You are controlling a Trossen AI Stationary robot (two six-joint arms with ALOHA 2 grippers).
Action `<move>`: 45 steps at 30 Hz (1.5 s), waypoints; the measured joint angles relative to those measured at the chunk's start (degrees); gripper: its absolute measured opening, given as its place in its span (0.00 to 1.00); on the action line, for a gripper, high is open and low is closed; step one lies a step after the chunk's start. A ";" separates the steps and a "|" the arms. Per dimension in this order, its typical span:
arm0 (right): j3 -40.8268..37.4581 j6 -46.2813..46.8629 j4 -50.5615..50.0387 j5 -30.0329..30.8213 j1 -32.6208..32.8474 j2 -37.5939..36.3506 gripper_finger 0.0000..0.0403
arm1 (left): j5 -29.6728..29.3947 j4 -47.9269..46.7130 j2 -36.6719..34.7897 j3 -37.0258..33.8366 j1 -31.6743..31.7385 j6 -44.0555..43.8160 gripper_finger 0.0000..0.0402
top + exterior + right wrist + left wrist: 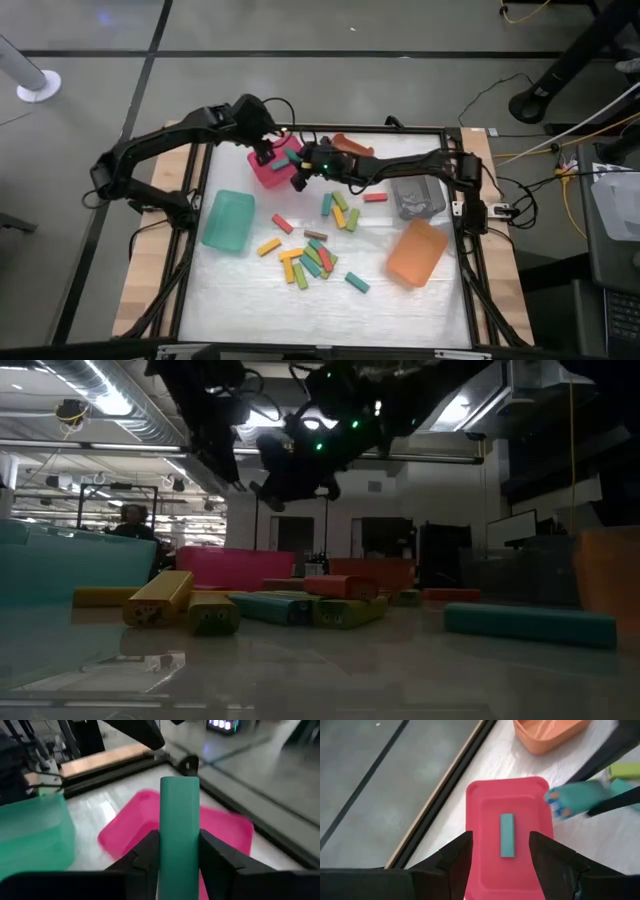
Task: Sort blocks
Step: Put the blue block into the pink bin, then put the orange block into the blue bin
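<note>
Right hand [179,851] grips teal block [179,830] over pink bin [230,832] edge.

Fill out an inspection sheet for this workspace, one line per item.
Surface: white table in a dark frame.
Job's things: loose blocks in red, green, teal, yellow and brown at mid-table; one teal block lies in the pink bin.
Clutter: teal bin, orange bin, grey bin.
Grippers: left gripper open above the pink bin; right gripper holds a teal bar nearly level over that bin's edge.
Cables: cords run along the floor right of the table.
Surroundings: a person shows far behind.
</note>
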 joint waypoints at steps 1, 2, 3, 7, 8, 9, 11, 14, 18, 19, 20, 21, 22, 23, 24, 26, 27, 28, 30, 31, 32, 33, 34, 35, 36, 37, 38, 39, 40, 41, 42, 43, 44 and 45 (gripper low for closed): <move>-0.01 -0.99 1.45 0.00 -0.13 0.84 0.29 | 0.00 0.00 -0.35 -0.02 0.00 -0.28 0.45; -0.02 -2.01 3.32 0.00 -0.34 1.75 0.30 | -0.01 -0.11 -0.78 -0.02 0.00 -0.42 0.45; -0.02 -2.78 4.66 -0.01 -0.54 2.47 0.31 | 0.00 -0.21 -1.12 -0.02 0.00 -0.47 0.45; -0.02 -4.01 7.14 -0.03 -1.39 3.67 0.34 | 0.00 -2.01 -1.67 -0.02 0.00 -0.54 0.45; -0.02 -4.05 7.04 -0.02 -1.51 3.71 0.34 | 0.04 -2.59 -1.67 -0.02 0.00 -0.76 0.45; -0.02 -4.05 6.81 -0.29 -1.79 3.73 0.35 | 0.02 -2.97 -1.71 -0.02 0.00 -1.10 0.45; -0.02 -4.05 6.52 -1.69 -2.22 3.74 0.36 | 0.04 -3.93 -1.78 -0.02 0.00 -1.85 0.45; -0.02 -4.01 6.65 -4.05 -2.65 3.74 0.40 | 0.04 -4.96 -1.78 -0.02 -0.10 -2.45 0.45; -0.02 -3.96 6.54 -5.52 -2.97 3.74 0.45 | 0.07 -5.86 -1.78 -0.02 -0.86 -3.22 0.45; -0.02 -3.96 6.55 -5.51 -2.94 3.74 0.46 | 0.11 -6.07 -1.78 -0.02 -1.24 -3.27 0.45; -0.02 -3.96 6.57 -5.52 -2.87 3.70 0.48 | 0.12 -6.08 -1.78 -0.02 -1.75 -3.32 0.45; -0.02 -3.99 6.27 -5.52 -2.85 3.46 0.48 | 0.16 -6.03 -1.78 -0.02 -2.36 -3.54 0.45; -0.02 -4.05 5.66 -5.54 -2.85 3.03 0.49 | 0.19 -6.03 -1.78 -0.03 -3.05 -4.01 0.45; -0.02 -4.26 5.43 -5.54 -2.85 2.45 0.50 | 0.20 -5.90 -1.78 -0.15 -3.78 -4.36 0.45; -0.02 -4.76 4.35 -5.60 -2.85 1.52 0.50 | 0.21 -5.76 -1.78 -0.33 -4.55 -4.71 0.45; 0.02 -6.51 1.44 -5.67 -2.83 -0.57 0.50 | 0.22 -6.04 -1.78 -0.72 -6.05 -5.01 0.45; 0.02 -7.25 -0.97 -5.74 -2.83 -1.83 0.50 | 0.22 -6.01 -1.78 -0.96 -6.80 -5.04 0.45; 0.02 -8.01 -3.69 -5.87 -2.83 -3.09 0.50 | 0.24 -6.01 -1.78 -1.16 -7.64 -5.09 0.45; 0.02 -8.53 -9.56 -6.45 -2.81 -5.95 0.50 | 0.47 -6.06 -1.78 -1.58 -9.05 -5.19 0.45; 0.02 -8.52 -12.93 -7.19 -2.81 -7.52 0.50 | 0.68 -6.13 -1.77 -1.66 -9.77 -5.19 0.45; 0.02 -8.47 -16.01 -7.59 -2.81 -9.00 0.50 | 1.34 -6.12 -1.76 -1.68 -10.44 -5.18 0.45; 0.04 -8.49 -18.49 -8.09 -2.79 -10.45 0.50 | 2.08 -5.99 -1.76 -1.66 -11.09 -5.09 0.45; 0.04 -8.48 -21.79 -8.90 -2.79 -11.78 0.50 | 2.97 -5.81 -1.78 -1.66 -11.73 -4.77 0.45; 0.04 -8.44 -24.74 -9.40 -2.79 -12.99 0.50 | 3.95 -5.63 -1.78 -1.66 -12.42 -4.38 0.45; 0.04 -8.43 -27.09 -9.99 -2.79 -14.09 0.50 | 4.80 -5.53 -1.78 -1.66 -13.09 -3.87 0.45; 0.04 -8.43 -29.67 -10.43 -2.79 -15.06 0.50 | 5.72 -5.53 -1.76 -1.66 -13.80 -3.04 0.45; 0.04 -8.43 -31.84 -10.60 -2.78 -16.02 0.50 | 6.55 -5.56 -1.76 -1.66 -14.57 -2.61 0.45; 0.04 -8.47 -33.79 -10.74 -2.76 -16.92 0.50 | 7.39 -5.57 -1.76 -1.66 -15.26 -2.00 0.45; 0.04 -8.58 -35.54 -10.92 -2.76 -17.63 0.50 | 8.41 -5.66 -1.76 -1.66 -16.07 -1.19 0.45; 0.04 -8.72 -37.18 -10.94 -2.76 -18.28 0.50 | 9.74 -5.61 -1.75 -1.80 -16.95 -0.44 0.45; 0.04 -8.99 -39.05 -10.94 -2.76 -18.82 0.50 | 11.29 -5.00 -1.73 -2.28 -17.89 0.44 0.45; 0.04 -9.62 -40.68 -10.94 -2.76 -19.20 0.50 | 13.04 -4.39 -1.73 -3.06 -18.82 1.35 0.45; 0.04 -10.07 -41.91 -10.96 -2.76 -19.65 0.50 | 14.73 -3.78 -1.70 -4.11 -19.84 1.93 0.45; 0.04 -10.27 -43.28 -10.96 -2.76 -20.00 0.50 | 16.30 -3.38 -1.63 -5.21 -20.84 2.40 0.45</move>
